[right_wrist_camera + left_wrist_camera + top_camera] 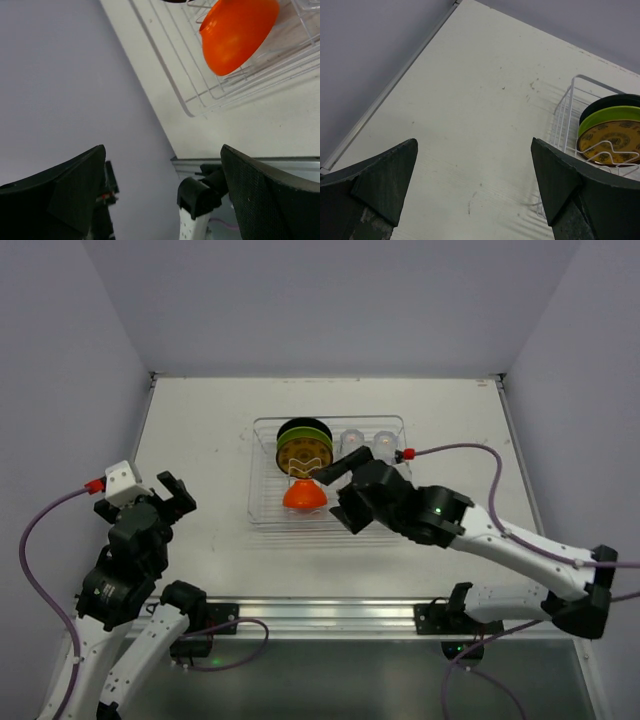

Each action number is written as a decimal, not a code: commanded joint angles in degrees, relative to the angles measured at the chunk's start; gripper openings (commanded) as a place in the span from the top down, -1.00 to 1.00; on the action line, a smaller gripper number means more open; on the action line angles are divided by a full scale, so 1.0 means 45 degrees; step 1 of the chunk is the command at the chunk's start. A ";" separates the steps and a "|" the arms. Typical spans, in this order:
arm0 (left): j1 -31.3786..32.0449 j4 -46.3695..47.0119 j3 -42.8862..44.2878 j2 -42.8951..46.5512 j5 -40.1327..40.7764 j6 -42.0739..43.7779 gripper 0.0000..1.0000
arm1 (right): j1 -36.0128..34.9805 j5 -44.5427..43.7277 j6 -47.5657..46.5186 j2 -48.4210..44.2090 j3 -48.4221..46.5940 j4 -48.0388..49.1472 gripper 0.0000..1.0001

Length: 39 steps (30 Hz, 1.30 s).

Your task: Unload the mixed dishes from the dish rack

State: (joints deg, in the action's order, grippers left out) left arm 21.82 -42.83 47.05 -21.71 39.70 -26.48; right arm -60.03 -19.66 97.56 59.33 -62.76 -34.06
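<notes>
Top external view shows the dish rack [258, 480] in the frame middle on the table [200, 430], holding the orange bowl [303, 496], three upright plates [304, 452] and clear cups [385, 444]. The right tool [339, 492] is wide open and empty just right of the bowl; the left tool [474, 150], also open and empty, is at left.

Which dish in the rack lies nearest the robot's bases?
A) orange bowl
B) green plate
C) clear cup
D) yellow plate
A: seen from above, the orange bowl lies at the near side of the rack, with the yellow plate standing behind it.
</notes>
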 commanded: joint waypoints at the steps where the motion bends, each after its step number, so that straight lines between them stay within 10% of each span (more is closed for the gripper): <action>1: -0.0026 0.0767 -0.0084 -0.0155 0.0240 -0.0307 -1.00 | -0.0740 -0.3540 0.4839 0.3344 -0.2082 -0.3149 -0.98; 8: -0.0026 0.0865 -0.0181 0.0449 0.0201 -0.0268 -1.00 | -0.0898 -0.3424 0.8959 0.7728 -0.6752 -0.7506 -0.94; 39: -0.0026 0.1295 -0.0396 0.1115 -0.0522 0.0005 -1.00 | -0.0391 -0.3229 1.2069 1.0819 -0.8299 -0.6161 -0.80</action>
State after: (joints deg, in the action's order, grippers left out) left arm 21.82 -39.90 45.74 -17.19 37.21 -26.39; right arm -62.35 -30.61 112.20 107.35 -99.31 -61.67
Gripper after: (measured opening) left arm 0.997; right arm 0.904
